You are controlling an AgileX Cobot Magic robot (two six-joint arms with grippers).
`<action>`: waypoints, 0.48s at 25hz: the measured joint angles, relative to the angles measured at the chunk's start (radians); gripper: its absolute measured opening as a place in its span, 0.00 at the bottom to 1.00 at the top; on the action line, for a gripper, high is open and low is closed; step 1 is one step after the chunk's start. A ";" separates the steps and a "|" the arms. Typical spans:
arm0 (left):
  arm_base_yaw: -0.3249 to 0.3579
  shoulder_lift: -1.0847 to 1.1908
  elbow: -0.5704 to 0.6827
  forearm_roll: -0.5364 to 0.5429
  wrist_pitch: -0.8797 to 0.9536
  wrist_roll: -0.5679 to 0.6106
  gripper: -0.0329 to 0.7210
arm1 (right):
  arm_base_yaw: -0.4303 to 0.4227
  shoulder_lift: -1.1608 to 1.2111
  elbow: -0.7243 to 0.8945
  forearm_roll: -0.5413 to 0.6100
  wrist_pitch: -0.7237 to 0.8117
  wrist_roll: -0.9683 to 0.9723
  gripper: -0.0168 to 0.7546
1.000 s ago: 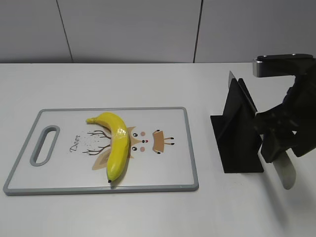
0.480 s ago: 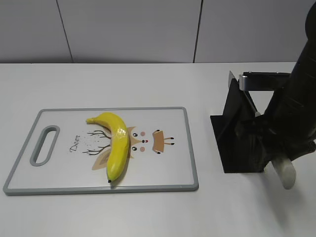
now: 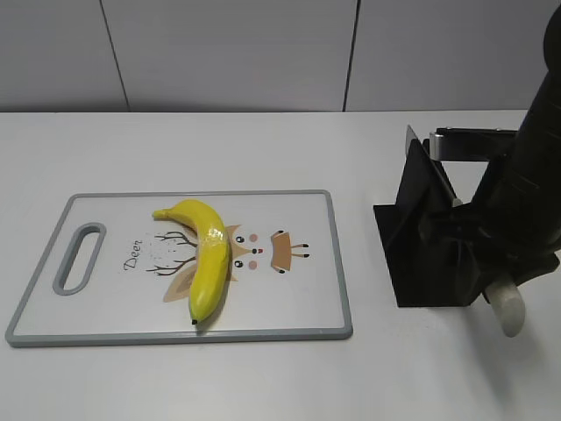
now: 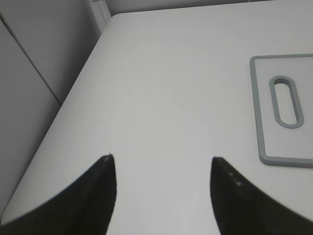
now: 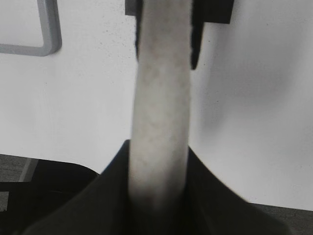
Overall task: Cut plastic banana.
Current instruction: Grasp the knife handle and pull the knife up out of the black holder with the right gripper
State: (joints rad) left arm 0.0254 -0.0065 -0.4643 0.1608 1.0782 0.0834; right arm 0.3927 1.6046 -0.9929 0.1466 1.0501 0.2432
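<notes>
— Right gripper (image 3: 491, 276), exterior view?
— Clenched on a pale handle (image 3: 507, 309) by the black stand (image 3: 419, 237), near the table's (image 3: 263, 140) right edge. Banana (image 3: 203, 254) lay on the board (image 3: 289, 298), toward the left.
— Left wrist?
— Left gripper (image 4: 161, 188) spread apart, holding nothing, over the table's left edge beside the board (image 4: 261, 122).
— Right wrist?
— Fingers (image 5: 205, 196) pinched the handle (image 5: 161, 98).

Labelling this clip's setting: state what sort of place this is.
Probably a lab test bench staged as a kitchen task: a bare white table against plain grey wall panels, with a deer-print cutting board, plastic banana and black knife stand.
</notes>
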 joint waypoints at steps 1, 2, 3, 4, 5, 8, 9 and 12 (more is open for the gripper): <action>0.000 0.000 0.000 0.000 0.000 0.000 0.81 | 0.000 -0.002 0.000 0.000 0.000 0.000 0.24; 0.000 0.000 0.000 0.000 0.000 0.000 0.81 | 0.000 -0.007 0.000 0.000 0.000 0.000 0.24; 0.000 0.000 0.000 0.000 0.000 0.000 0.81 | 0.000 -0.014 0.000 0.000 0.001 0.000 0.24; 0.000 0.000 0.000 0.000 0.000 0.000 0.81 | 0.000 -0.022 0.000 0.000 0.001 0.001 0.24; 0.000 0.000 0.000 0.000 0.000 0.000 0.81 | 0.000 -0.030 0.000 0.000 0.003 0.002 0.24; 0.000 0.000 0.000 0.000 0.000 0.000 0.81 | 0.000 -0.059 -0.015 0.000 0.020 0.005 0.24; 0.000 0.000 0.000 0.000 0.000 0.000 0.81 | 0.000 -0.069 -0.023 0.000 0.025 0.006 0.24; 0.000 0.000 0.000 0.000 0.000 0.000 0.81 | 0.000 -0.096 -0.067 -0.006 0.045 0.011 0.24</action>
State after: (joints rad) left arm 0.0254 -0.0065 -0.4643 0.1608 1.0782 0.0834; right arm 0.3927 1.5084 -1.0600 0.1410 1.0955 0.2546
